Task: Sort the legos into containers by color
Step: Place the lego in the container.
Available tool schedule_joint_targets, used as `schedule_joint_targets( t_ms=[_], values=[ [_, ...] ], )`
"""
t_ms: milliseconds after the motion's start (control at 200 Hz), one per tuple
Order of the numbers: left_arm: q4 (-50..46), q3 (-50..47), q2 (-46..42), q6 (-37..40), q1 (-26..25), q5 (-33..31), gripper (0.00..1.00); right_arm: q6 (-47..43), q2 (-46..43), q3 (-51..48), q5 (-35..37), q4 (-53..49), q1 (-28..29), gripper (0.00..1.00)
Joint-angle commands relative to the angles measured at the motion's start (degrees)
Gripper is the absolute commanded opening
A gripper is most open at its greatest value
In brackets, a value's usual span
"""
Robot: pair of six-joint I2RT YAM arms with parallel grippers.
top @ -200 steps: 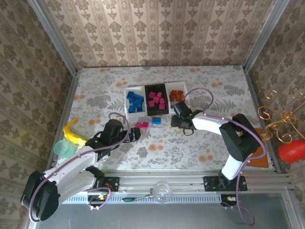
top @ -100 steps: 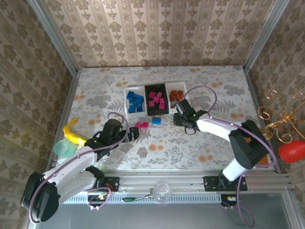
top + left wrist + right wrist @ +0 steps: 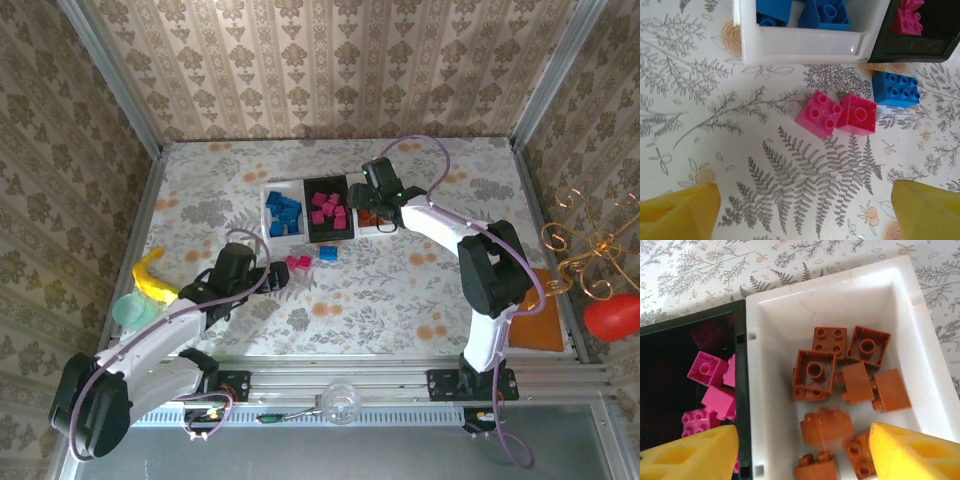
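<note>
Left wrist view: the left gripper is held spread just short of two touching pink legos, a blue lego at two o'clock, so both could be pinched together or one knocked aside.

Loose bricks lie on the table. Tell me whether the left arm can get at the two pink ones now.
Probably yes. The left gripper is open and the pink legos lie on bare table ahead of it, nothing between. The blue lego sits close beside them.

2 white arms, yellow fingers
</note>
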Motion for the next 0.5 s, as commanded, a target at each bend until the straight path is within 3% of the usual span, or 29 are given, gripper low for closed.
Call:
schedule_joint_targets(
  t_ms=[0,120,270,495],
  values=[
    [1.9,3.3,3.4,2.4,0.6,2.0,0.85,-0.3,-3.3,-1.0,-2.2,-0.1,0.7,0.74],
    [3.5,4.1,6.6,2.2,0.6,2.1,0.86,1.5,-9.7,-8.6,-3.2,2.1,3.7,0.79],
    [3.3,4.2,6.4,2.1,0.8,0.7,1.0,4.1,-14.0,-18.1,-2.7,5.6,10.5,0.82],
    [1.1,1.3,-0.5,1.5,0.6,-0.5,1.0,8.5,-9.4,-20.5,1.2,9.7,16.9,0.83]
  ],
)
